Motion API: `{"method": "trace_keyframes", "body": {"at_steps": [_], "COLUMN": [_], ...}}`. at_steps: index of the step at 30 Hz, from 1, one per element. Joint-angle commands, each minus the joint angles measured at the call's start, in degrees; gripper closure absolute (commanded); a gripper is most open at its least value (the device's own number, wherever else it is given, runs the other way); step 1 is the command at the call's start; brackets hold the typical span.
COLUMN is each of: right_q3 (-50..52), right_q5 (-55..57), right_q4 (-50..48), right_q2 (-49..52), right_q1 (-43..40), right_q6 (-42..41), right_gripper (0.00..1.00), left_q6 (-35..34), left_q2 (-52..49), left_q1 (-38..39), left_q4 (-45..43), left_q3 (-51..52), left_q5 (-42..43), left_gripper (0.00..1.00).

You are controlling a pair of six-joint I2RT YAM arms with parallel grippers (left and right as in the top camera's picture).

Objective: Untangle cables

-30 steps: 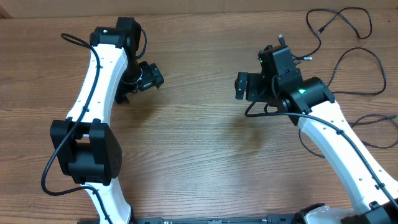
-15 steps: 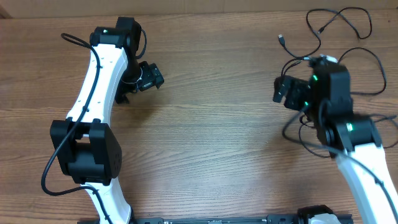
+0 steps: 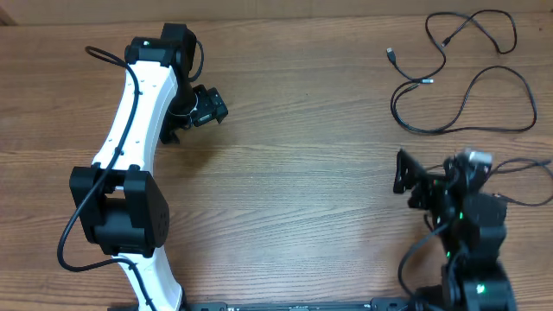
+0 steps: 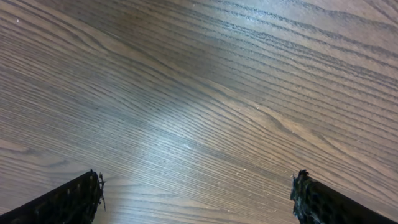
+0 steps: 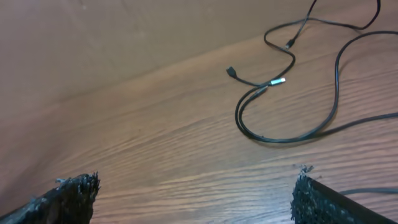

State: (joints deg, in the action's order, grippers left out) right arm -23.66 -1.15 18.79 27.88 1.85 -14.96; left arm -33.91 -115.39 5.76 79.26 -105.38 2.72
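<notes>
Thin black cables (image 3: 467, 95) lie as loose separate strands at the table's far right, with small silver-tipped plugs (image 3: 391, 54). They also show in the right wrist view (image 5: 292, 93), spread flat ahead of the fingers. My right gripper (image 3: 406, 183) is open and empty, raised well above the table at the near right, apart from the cables. My left gripper (image 3: 186, 125) is open and empty over bare wood at the far left; its wrist view shows only table between the fingertips (image 4: 196, 193).
The wooden table's back edge (image 3: 285, 17) runs along the top. Another black cord (image 3: 523, 177) lies at the right edge beside my right arm. The left arm (image 3: 130, 130) stretches across the left side.
My right arm has pulled back from the table's upper middle toward the near right corner, leaving the cables spread out behind it. The left arm has not moved.
</notes>
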Motion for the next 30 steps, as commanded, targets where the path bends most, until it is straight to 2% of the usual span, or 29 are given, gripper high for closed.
{"method": "trace_keyframes", "body": {"at_steps": [1, 7, 16, 25, 30], "right_q3": [6.3, 13.6, 19.2, 23.3, 23.2], "right_q5": [-1.7, -4.6, -5.4, -5.2, -5.0], "right_q4": [-1.6, -7.3, -14.8, -21.7, -22.0], "right_q2": [-8.0, -18.6, -25.5, -27.7, -27.7], "right_q1": [-1.1, -3.6, -4.0, -4.0, -4.0], "right_q6": [0.5, 0.5, 4.9, 5.0, 6.2], "right_gripper": [0.0, 0.0, 0.0, 0.0, 0.0], "left_q6": [0.9, 0.9, 0.9, 0.9, 0.9], "left_q2": [1.6, 1.6, 1.6, 1.6, 1.6], "left_q1": [-0.1, -0.1, -0.1, -0.1, -0.1], "left_q4": [-0.1, -0.1, -0.1, 0.0, -0.1], "left_q3": [-1.2, -1.2, -1.2, -1.2, -1.2], "left_q5": [-0.5, -0.5, -0.5, -0.5, -0.5], "left_gripper": [0.0, 0.0, 0.0, 0.0, 0.01]}}
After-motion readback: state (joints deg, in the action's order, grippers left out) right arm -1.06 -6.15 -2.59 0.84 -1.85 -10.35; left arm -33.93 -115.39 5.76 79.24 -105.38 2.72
